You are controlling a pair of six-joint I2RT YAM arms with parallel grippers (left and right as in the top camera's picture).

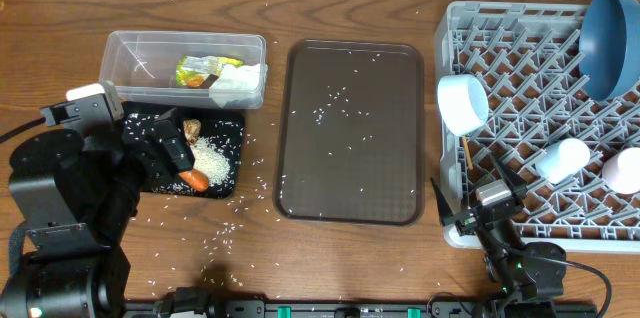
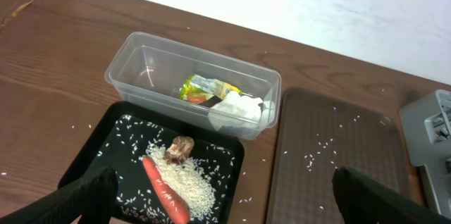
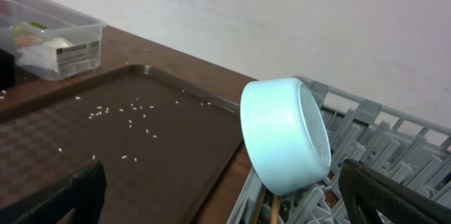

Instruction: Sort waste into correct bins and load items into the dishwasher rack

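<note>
The clear tub point(image 1: 130, 58) holds the yellow-green wrapper point(image 2: 204, 88) and the white tissue point(image 2: 236, 108). In the black tray point(image 2: 99, 153) lie the carrot point(image 2: 165, 189), the brown lump point(image 2: 180, 148) and a heap of rice point(image 2: 197, 185). My left gripper point(image 2: 225, 210) hangs open above that tray's near end, empty. The grey rack point(image 1: 540, 78) carries the blue plate point(image 1: 612, 43), the white bowl point(image 3: 285, 136) on its side at the left edge, and two cups point(image 1: 562, 158). My right gripper point(image 3: 225, 210) is open and empty, just short of the bowl.
The brown serving tray point(image 1: 348, 130) lies between the bins and the rack, with scattered rice grains on it. More grains are strewn over the table around the black tray. Thin wooden sticks point(image 3: 271, 206) stand in the rack under the bowl.
</note>
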